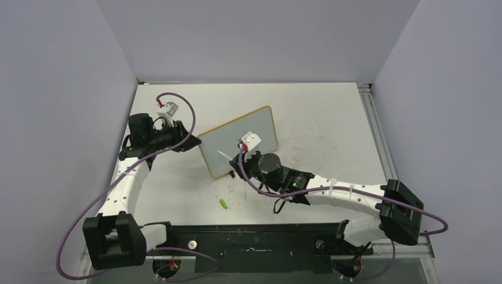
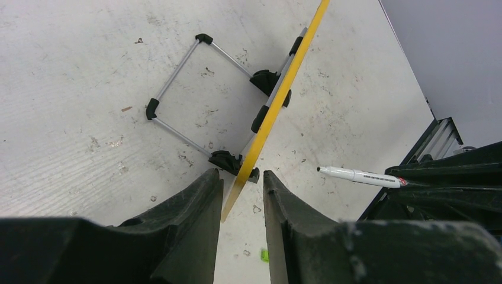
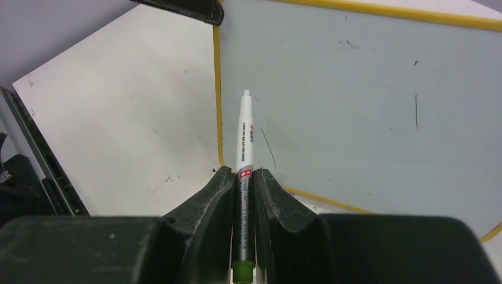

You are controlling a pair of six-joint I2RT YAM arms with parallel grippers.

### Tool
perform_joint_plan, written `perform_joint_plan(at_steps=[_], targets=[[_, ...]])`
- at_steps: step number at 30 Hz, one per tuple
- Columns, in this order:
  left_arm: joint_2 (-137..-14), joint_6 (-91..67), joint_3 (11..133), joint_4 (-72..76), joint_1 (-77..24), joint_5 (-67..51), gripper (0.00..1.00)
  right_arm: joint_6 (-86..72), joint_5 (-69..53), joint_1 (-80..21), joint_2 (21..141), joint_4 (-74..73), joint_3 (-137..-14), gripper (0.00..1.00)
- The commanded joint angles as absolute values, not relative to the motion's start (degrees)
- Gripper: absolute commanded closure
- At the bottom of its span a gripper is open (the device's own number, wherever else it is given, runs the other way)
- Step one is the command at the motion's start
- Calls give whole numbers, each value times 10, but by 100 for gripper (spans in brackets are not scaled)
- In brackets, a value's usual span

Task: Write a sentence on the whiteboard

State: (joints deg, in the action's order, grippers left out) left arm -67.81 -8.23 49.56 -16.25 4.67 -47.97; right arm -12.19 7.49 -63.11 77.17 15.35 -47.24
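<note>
the right gripper is seen closed on a pen, whose grey lower barrel is clamped between the two black, scuffed fingers. the pen's long axis runs straight up the right wrist frame. its white upper barrel and small pale tip are pointed at the whiteboard, close to the lower left corner of that board. whether the tip touches the surface cannot be told from there. in the left wrist view a strip of table is seen between the tip and the board's edge.

the left gripper is set around the near end of the whiteboard's edge, one finger on each side. the fingers are partly apart, and whether they press on the frame cannot be told.

the whiteboard is found in the middle of the top view, propped up and tilted. its long axis runs from lower left to upper right of that frame. its face is smooth and pale grey-white, bordered by a thin yellow frame with rounded corners. a few thin dark marks are scattered on it. behind it a thin metal wire stand with black plastic corners lies on the table. the table is white and speckled with scuffs. a small green piece lies below the board.
</note>
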Motion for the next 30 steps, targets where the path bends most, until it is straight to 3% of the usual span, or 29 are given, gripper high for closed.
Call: perform_joint_plan(at_steps=[1,6,23,30], targets=[[-668,-75,507,-148,48,-480,70,-106,91,-637,791,222,-519,95],[-678,-82,508,-139,46,-484,71,-99,88,-638,819,238,-544,95],[-693,-86,509,-131,41,-487,93,-96,82,-641,870,265,-579,95],[-692,-84,509,-132,40,-488,95,-93,81,-641,890,265,-594,95]])
